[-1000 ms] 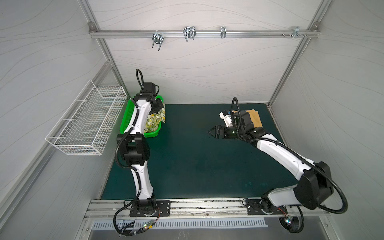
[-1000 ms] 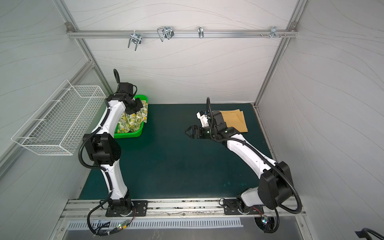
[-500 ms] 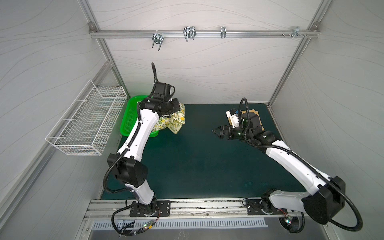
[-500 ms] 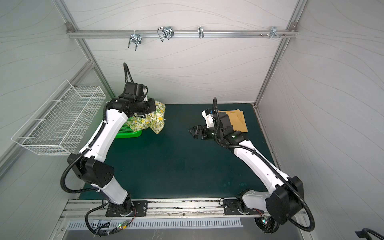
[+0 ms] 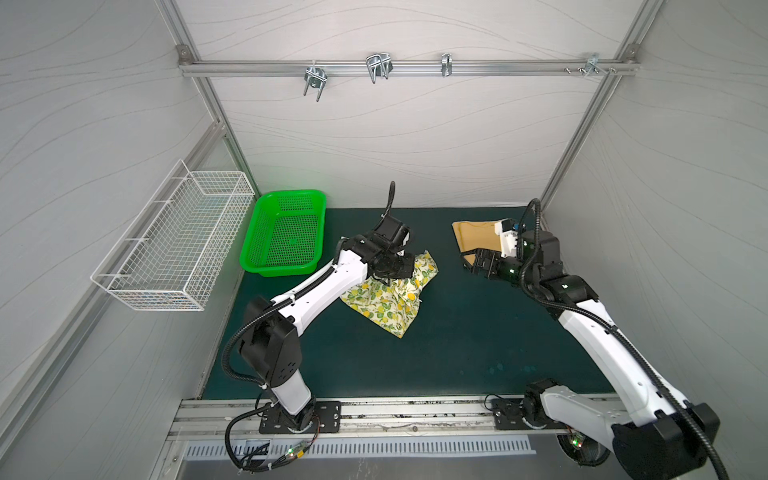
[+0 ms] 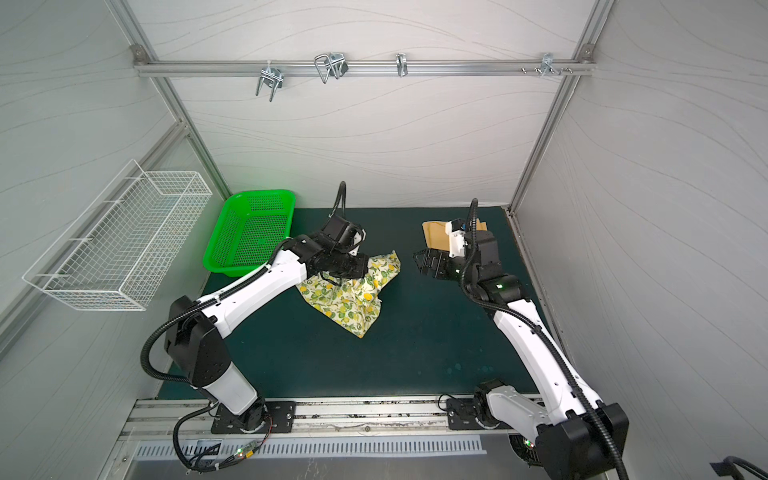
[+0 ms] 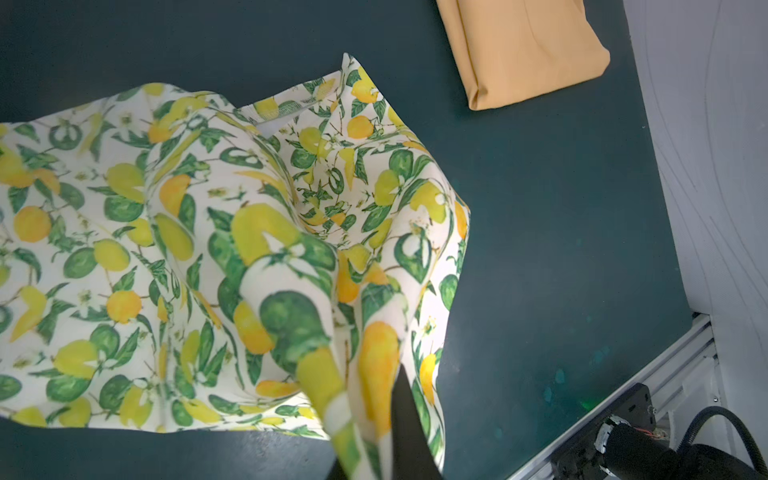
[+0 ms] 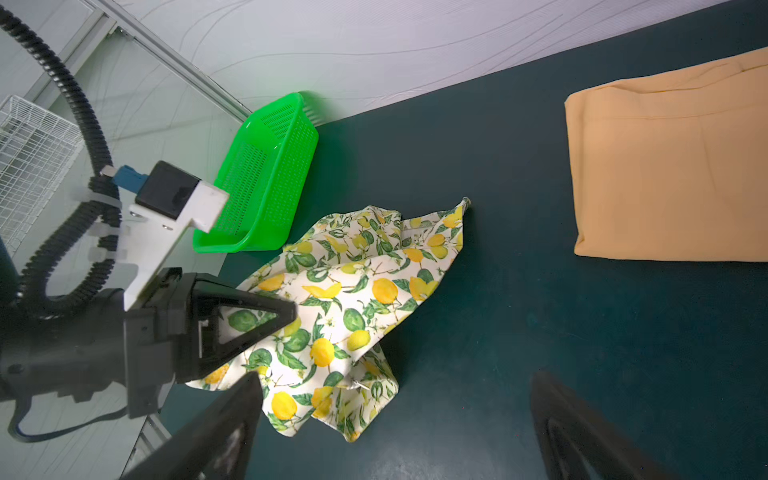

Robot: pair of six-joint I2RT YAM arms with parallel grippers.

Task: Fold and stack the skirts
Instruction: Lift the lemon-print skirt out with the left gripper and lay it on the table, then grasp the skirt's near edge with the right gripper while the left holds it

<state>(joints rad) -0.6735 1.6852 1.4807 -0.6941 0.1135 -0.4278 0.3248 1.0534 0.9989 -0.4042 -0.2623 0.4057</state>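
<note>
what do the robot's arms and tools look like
Both arms, left arm and right arm, have white link shells with black joint housings and black ribbed cable hoses looping alongside. Each wrist carries a white camera bracket. The left tool and right tool are black; the left one's fingers are triangular open frames.

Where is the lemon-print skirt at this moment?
In a top view the lemon-print skirt hangs crumpled from the shut left gripper near the middle of the mat, right of the green basket.

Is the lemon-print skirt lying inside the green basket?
No, the lemon-print skirt sits on the dark mat outside the green basket, whose mesh floor is bare.
</note>
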